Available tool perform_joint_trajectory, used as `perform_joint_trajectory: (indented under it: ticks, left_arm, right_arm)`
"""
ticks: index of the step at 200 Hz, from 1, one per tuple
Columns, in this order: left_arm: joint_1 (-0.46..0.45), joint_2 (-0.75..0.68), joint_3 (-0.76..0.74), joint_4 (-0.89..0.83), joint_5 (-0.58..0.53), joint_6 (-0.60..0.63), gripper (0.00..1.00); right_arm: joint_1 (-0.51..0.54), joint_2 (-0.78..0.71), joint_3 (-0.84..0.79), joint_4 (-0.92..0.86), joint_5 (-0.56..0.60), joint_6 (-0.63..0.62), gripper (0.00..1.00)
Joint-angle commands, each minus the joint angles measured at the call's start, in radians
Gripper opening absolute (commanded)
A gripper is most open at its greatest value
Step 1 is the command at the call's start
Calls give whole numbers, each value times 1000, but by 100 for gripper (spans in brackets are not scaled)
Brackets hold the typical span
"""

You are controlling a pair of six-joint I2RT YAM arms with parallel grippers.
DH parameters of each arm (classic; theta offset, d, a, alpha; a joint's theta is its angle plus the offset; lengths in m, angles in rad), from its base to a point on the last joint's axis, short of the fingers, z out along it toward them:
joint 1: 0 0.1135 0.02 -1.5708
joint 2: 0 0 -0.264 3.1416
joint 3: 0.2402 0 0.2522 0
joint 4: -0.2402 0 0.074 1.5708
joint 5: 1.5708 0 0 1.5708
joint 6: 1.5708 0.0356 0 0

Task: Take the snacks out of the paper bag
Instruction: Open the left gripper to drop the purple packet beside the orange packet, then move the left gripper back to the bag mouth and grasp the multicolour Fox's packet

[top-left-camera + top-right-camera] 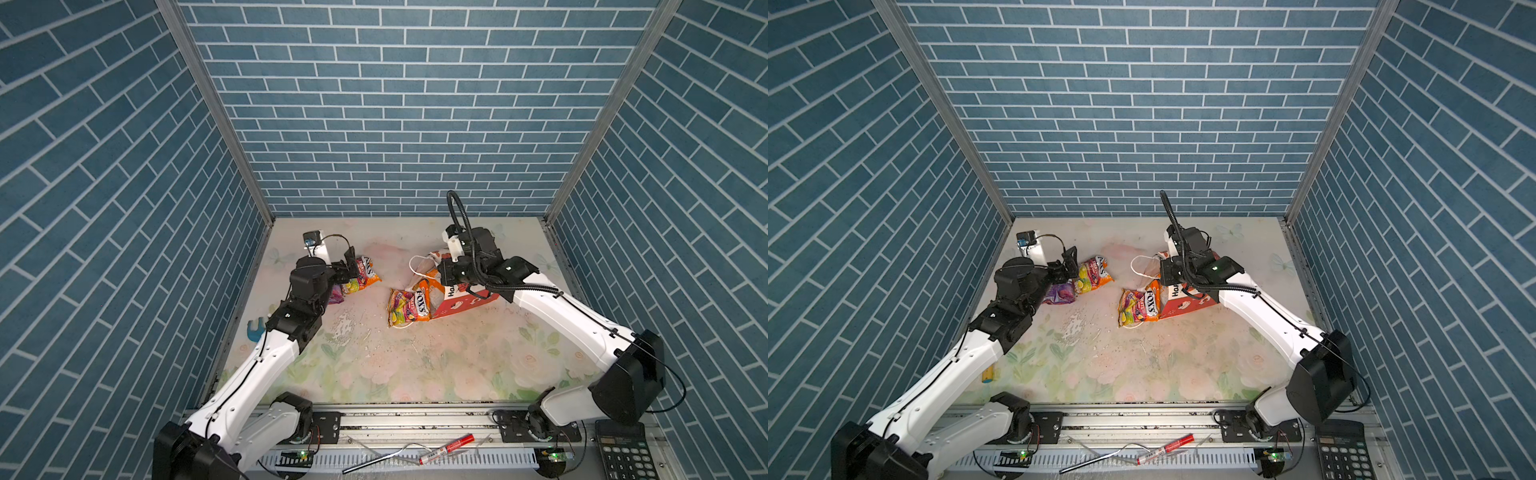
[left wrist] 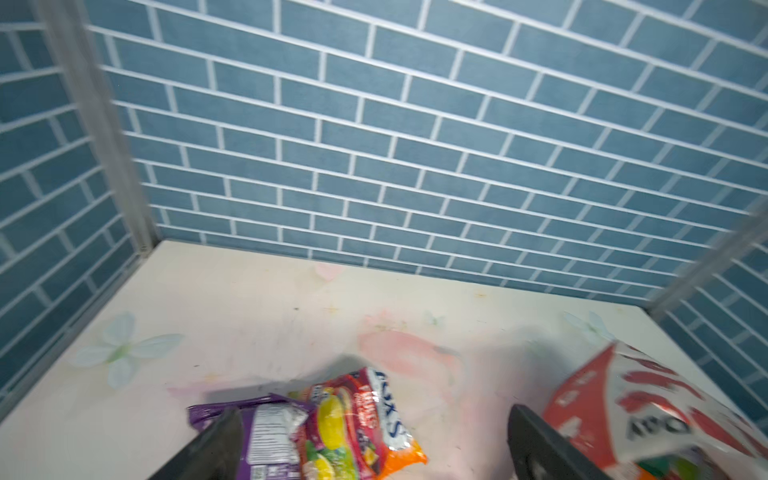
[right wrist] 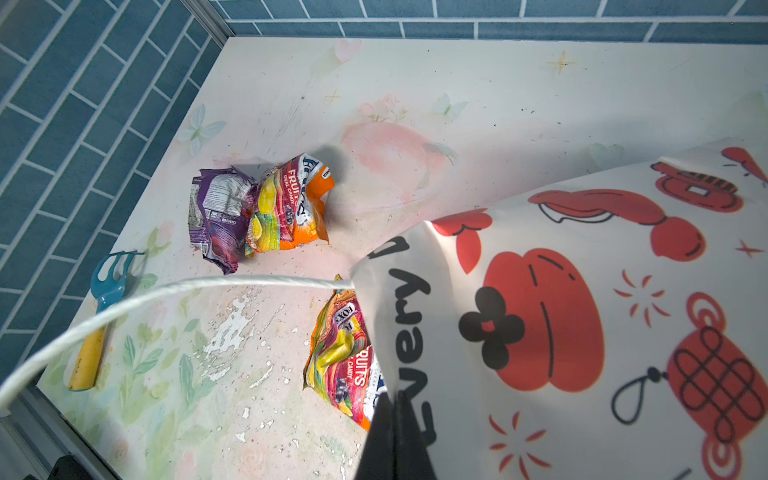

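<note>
Top views: stereo pair, high over the near edge of the table (image 1: pixel 395 374), facing down and toward the back wall (image 1: pixel 395 124); both cover the whole table. Left wrist view: raised well above the table, facing the back wall. Right wrist view: steep downward look, hard against the paper bag (image 3: pixel 582 291). Wrist views share the orange Fox's packet (image 2: pixel 357 419) and purple packet (image 2: pixel 266 436).
</note>
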Motion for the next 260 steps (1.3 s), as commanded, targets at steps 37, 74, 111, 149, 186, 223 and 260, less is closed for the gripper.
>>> perform_joint_trajectory:
  ticks: [37, 74, 111, 149, 186, 223, 260]
  left_arm:
    - [-150, -25, -99, 26, 191, -51, 100]
    - [-163, 12, -166, 60, 314, -91, 100]
    - [-163, 49, -193, 78, 345, -108, 100]
    - [-163, 127, -187, 115, 363, -114, 100]
    - [-165, 204, -167, 135, 367, -122, 100]
    - [-164, 228, -153, 128, 364, -104, 100]
    - [-164, 241, -161, 77, 301, -93, 100]
  right_arm:
    - [-10, -52, -18, 74, 0, 37, 0]
    - [-13, -36, -14, 86, 0, 42, 0]
    - [-12, -26, -9, 80, -10, 55, 0]
    - [-13, -20, 14, 44, -4, 43, 0]
    - [-14, -11, 19, 36, -8, 41, 0]
    - [-13, -6, 29, 11, 4, 35, 0]
    - [-12, 5, 33, -12, 38, 29, 0]
